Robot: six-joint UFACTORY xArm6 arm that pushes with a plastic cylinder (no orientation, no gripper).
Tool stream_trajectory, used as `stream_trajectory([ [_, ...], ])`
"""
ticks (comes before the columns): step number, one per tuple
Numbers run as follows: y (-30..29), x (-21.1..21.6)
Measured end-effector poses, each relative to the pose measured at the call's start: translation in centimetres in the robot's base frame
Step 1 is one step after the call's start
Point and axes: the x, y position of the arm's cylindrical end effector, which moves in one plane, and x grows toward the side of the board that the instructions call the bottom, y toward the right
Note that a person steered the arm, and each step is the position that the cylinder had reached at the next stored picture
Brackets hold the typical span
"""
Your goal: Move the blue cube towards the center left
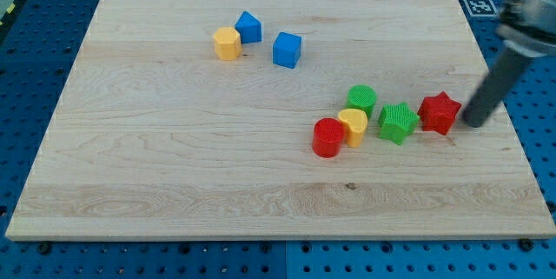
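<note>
The blue cube (287,49) sits on the wooden board (174,157) in the upper middle. To its left are a second blue block with a peaked top (248,27) and a yellow hexagonal block (227,43), which touch each other. My tip (474,123) is at the view's right, just right of the red star (440,112), far from the blue cube.
A cluster lies right of centre: a green cylinder (362,100), a green star (398,122), a yellow heart-shaped block (353,127) and a red cylinder (328,137). The board lies on a blue perforated table (534,166). A marker tag (479,5) sits at the top right.
</note>
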Motion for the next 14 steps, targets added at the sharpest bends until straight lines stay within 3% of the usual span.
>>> stream_trajectory([
  [1,-5.3,-0.4],
  [3,-2.6,-4.6],
  [5,-4.8,-8.8],
  [6,-6.3,-16.5],
  [7,-13.2,-16.2],
  [8,-22.0,-10.1],
  [9,-24.5,-7.6],
  [10,-24.4,-11.0],
  [11,-28.4,-11.9],
  [12,-32.5,-9.1],
  [13,-32.7,-7.5],
  [14,-38.0,-9.0],
])
